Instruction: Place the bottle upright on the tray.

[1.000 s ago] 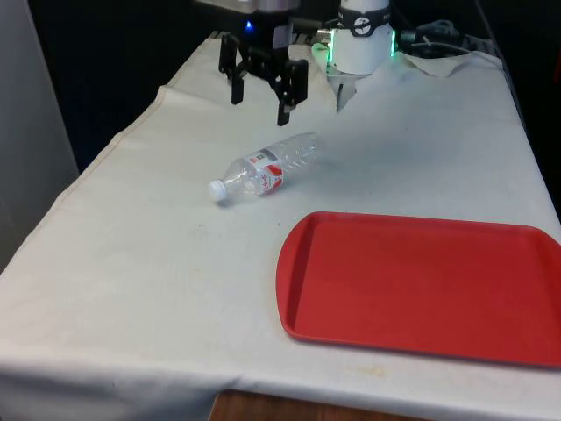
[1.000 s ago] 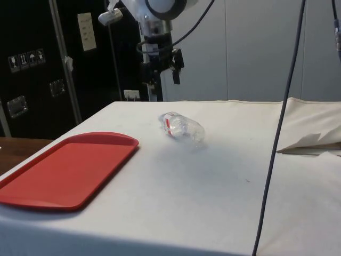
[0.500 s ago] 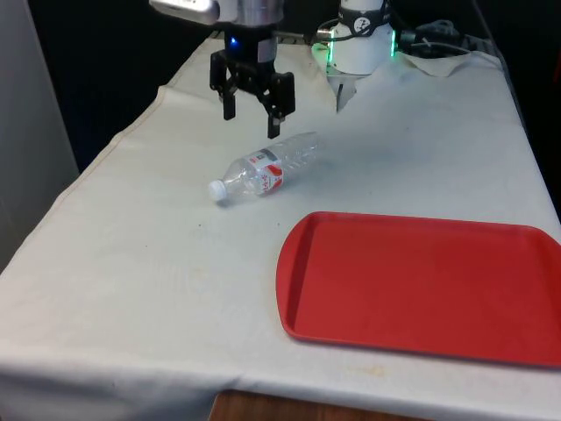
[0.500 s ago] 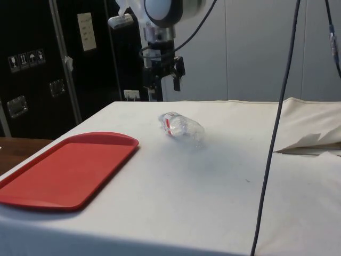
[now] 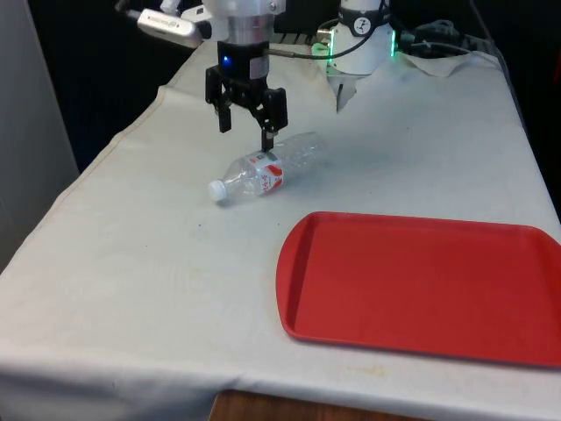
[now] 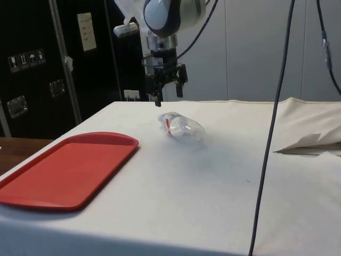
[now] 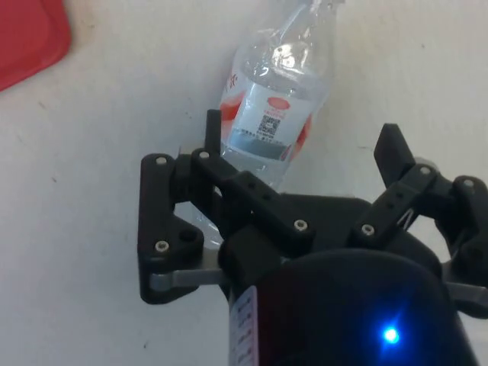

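Over the last second the black two-finger gripper (image 5: 246,130) has come down and moved towards the front view's left, and now hangs with its fingers spread and nothing between them. That suggests the reach is nearly over and the grasp not yet begun. The clear plastic bottle (image 5: 265,167) with a red-and-white label lies on its side on the white-clothed desk (image 5: 131,254), unmoved, just below and slightly nearer than the gripper. The red plastic tray (image 5: 421,285) sits empty to the front view's right.

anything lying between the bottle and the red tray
Nothing: in the front view, only bare white cloth separates the lying bottle from the red tray. The side view shows the same bare gap.
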Tool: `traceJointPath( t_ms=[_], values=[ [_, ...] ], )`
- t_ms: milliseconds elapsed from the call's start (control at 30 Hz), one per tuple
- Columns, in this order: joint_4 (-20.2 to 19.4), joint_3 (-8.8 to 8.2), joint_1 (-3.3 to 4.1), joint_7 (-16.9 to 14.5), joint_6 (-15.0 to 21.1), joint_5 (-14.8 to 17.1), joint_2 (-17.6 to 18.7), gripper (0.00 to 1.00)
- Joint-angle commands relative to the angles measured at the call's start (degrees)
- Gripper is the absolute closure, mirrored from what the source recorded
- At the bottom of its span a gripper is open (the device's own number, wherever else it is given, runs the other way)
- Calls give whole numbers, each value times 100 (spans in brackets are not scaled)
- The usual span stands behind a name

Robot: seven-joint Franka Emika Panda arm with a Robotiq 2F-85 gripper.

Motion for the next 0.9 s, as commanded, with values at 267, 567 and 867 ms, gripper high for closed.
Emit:
traceJointPath(
  t_ms=[267, 567, 867],
  values=[
    [17, 6, -17, -40, -6, 52, 17, 0],
    [29, 46, -57, -92, 23, 126, 109, 0],
    [120, 40, -86, -149, 74, 212, 315, 0]
  ],
)
